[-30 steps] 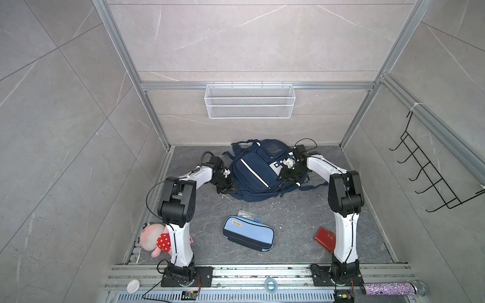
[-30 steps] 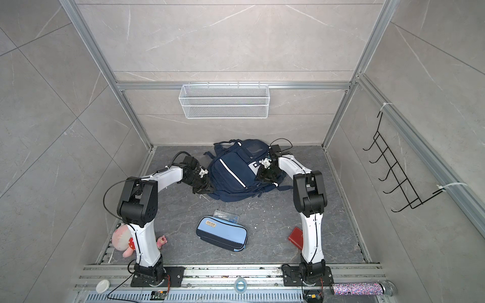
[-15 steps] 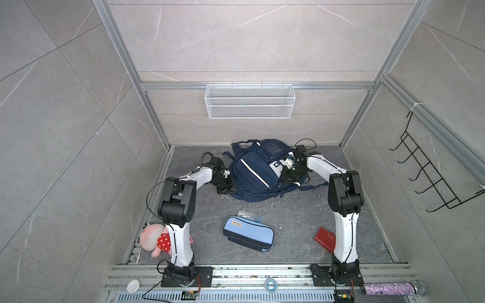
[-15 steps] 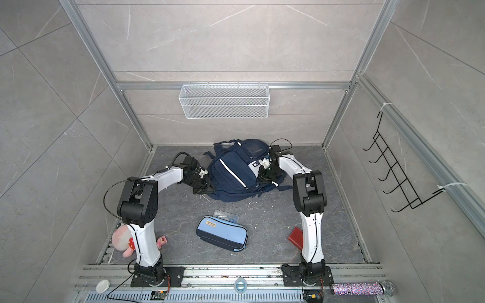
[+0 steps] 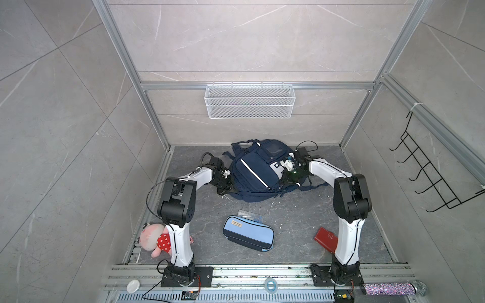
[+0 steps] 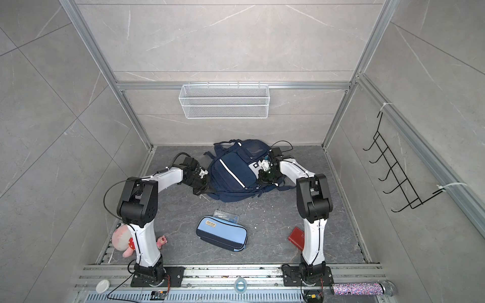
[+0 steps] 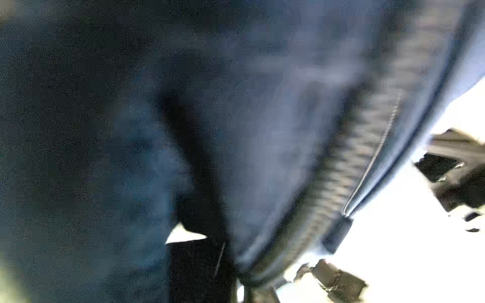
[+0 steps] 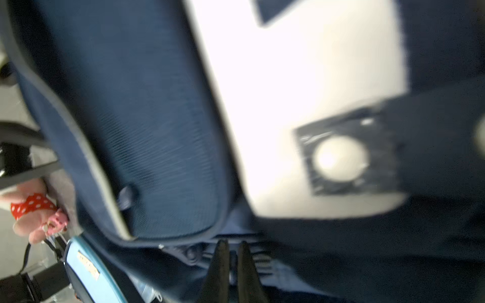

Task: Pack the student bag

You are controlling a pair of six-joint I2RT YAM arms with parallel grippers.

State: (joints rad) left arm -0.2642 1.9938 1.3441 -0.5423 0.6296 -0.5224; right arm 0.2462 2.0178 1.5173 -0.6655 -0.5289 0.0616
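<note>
The student bag point(image 5: 256, 171), at the back of the floor point(image 5: 301, 210), is being pinched by the left gripper point(image 5: 225, 187) and right gripper point(image 8: 233, 245), both closed tight. Its zip is seemingly being opened; opposing pulls are being required next.

The dark grey, stone-patterned floor point(image 5: 296, 217) carries five things. The student bag point(image 5: 258, 170) lies flat near the back wall. Nearer the front, in the middle, lies a light-blue pencil case point(image 5: 248, 236), and a small clear box point(image 5: 250, 214) lies just behind it. A red booklet point(image 5: 326, 239) lies at the right and a pink plush toy point(image 5: 152, 237) at the left edge. Small white specks are scattered on the floor.
</note>
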